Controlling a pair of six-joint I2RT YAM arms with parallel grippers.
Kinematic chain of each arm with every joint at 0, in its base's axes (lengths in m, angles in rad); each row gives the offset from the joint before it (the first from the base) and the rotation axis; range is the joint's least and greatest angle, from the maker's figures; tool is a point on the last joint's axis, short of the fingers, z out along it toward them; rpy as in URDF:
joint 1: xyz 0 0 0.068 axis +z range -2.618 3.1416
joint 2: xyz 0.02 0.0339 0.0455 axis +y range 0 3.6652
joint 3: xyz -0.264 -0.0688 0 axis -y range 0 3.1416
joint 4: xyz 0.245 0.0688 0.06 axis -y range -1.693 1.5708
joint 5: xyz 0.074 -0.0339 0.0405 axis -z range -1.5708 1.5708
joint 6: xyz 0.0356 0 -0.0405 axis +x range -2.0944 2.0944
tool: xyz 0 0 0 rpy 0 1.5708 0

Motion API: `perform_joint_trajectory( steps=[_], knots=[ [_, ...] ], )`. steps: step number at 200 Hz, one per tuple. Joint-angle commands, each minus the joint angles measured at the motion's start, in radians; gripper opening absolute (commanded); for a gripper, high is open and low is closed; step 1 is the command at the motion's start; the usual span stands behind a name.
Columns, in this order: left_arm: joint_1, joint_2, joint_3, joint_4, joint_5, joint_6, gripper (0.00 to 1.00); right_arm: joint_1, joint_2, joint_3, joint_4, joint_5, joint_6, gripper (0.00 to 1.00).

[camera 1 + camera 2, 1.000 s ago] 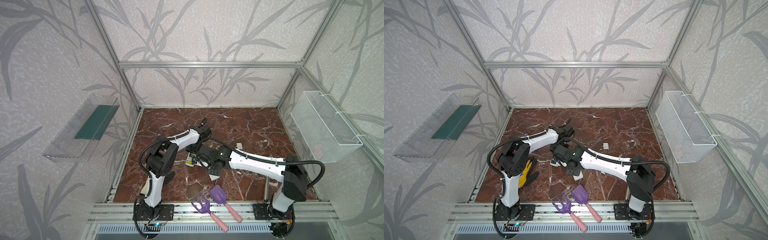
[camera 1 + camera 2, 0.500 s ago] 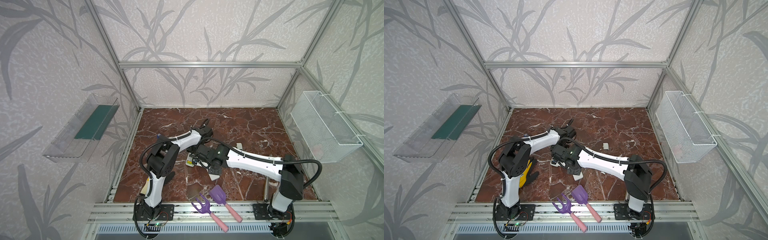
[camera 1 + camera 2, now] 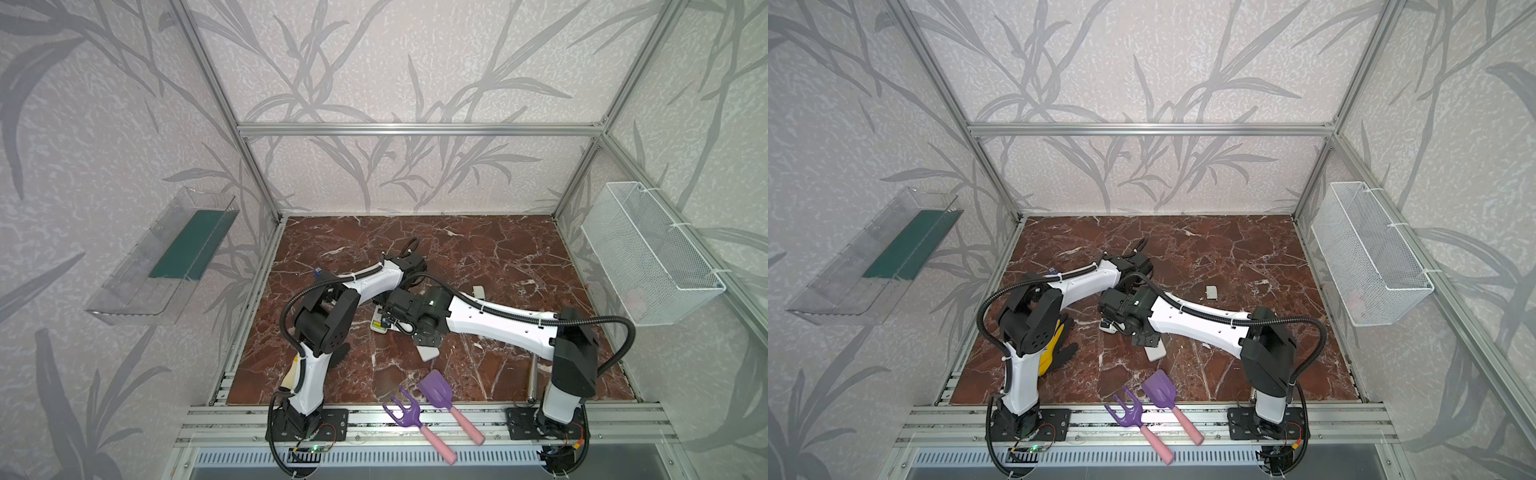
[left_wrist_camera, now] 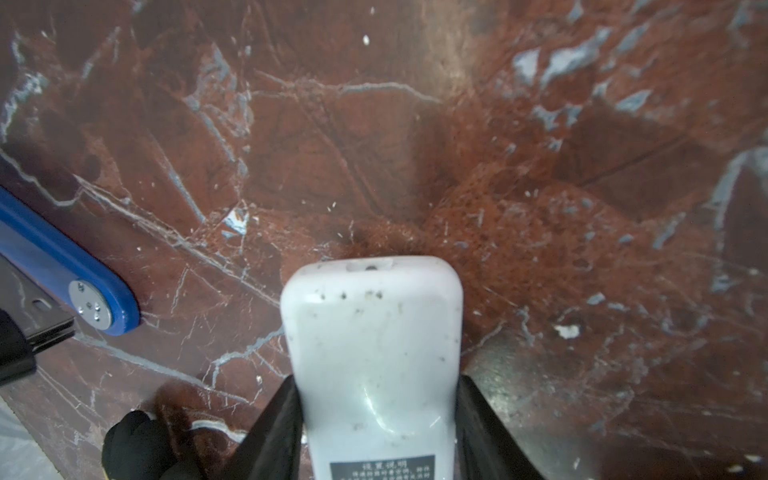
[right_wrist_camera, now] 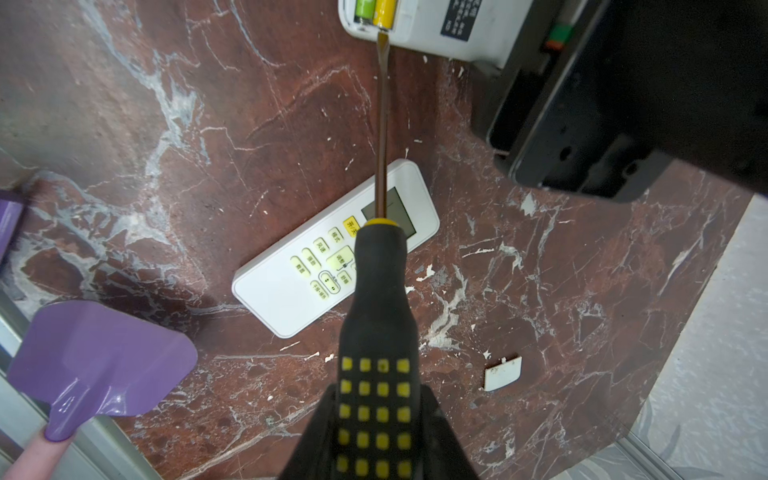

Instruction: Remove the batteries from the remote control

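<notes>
My left gripper (image 4: 376, 382) is shut on a white remote control (image 4: 374, 332), back side up. In the right wrist view that remote control (image 5: 436, 29) shows an open compartment with two batteries (image 5: 365, 10) side by side, one lime green, one more yellow. My right gripper (image 5: 376, 390) is shut on a yellow-and-black-handled screwdriver (image 5: 378, 299). Its flat tip (image 5: 382, 37) rests at the end of the yellower battery. In both top views the two grippers meet over the held remote control (image 3: 380, 325) (image 3: 1108, 326).
A second white remote (image 5: 299, 282) lies face up under the screwdriver shaft. A loose white battery cover (image 5: 503, 372) lies nearby. A purple shovel (image 3: 434, 390) and fork (image 3: 405, 413) sit at the front edge. Yellow-black gloves (image 3: 1059, 345) lie left, a blue-handled tool (image 4: 62, 266) beside them.
The right arm's elbow has edged slightly to the left. Both grips look the same.
</notes>
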Motion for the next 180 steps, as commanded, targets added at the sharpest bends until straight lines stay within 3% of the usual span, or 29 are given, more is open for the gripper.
perform_joint_trajectory(
  steps=[1,60,120,180],
  knots=[
    [-0.010,0.032,0.006,-0.053,-0.044,-0.013,0.49,0.007,0.030,0.052,-0.073,0.019,-0.027,0.00],
    [-0.017,0.041,0.005,-0.043,-0.030,-0.012,0.49,0.014,0.073,0.108,-0.107,0.013,-0.044,0.00],
    [-0.018,0.041,0.000,-0.040,-0.025,-0.015,0.49,0.027,0.122,0.153,-0.122,0.086,-0.008,0.00],
    [-0.018,0.041,-0.007,-0.019,0.008,-0.012,0.48,0.052,0.103,0.077,-0.025,-0.016,0.044,0.00]
  ],
)
